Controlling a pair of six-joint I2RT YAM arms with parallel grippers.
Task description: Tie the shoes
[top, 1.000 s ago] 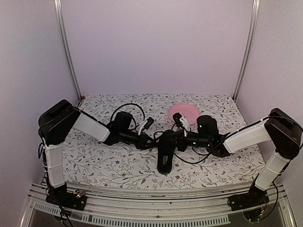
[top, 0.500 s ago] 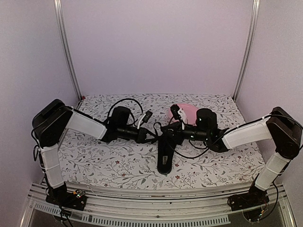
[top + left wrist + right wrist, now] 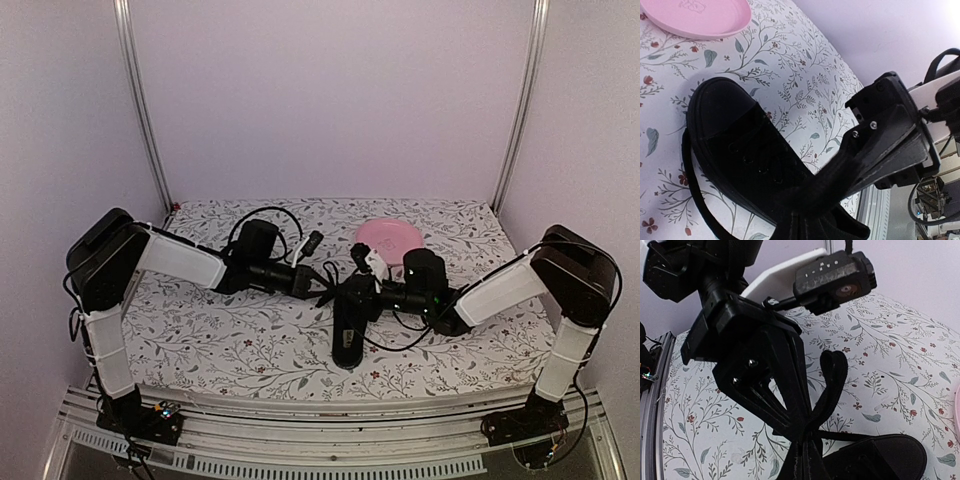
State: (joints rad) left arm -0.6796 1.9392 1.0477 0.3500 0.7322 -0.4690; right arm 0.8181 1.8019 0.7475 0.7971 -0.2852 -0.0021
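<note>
our left claw (image 3: 801, 430) has just snapped shut, seemingly pinching a thin black lace (image 3: 834, 372). our right claw (image 3: 790, 199) is clamped shut too, near it. the all-black low-cut fabric shoe (image 3: 348, 325) sits mid floral-print worktop (image 3: 200, 345) between both arms. we reckon pulling the laces comes next.

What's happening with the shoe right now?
Both arms meet over the black shoe in the middle of the table. The left fingers and right fingers are shut, apparently pinching its laces, with one loop standing up. No finished bow shows yet. The pink plate sits behind.
</note>
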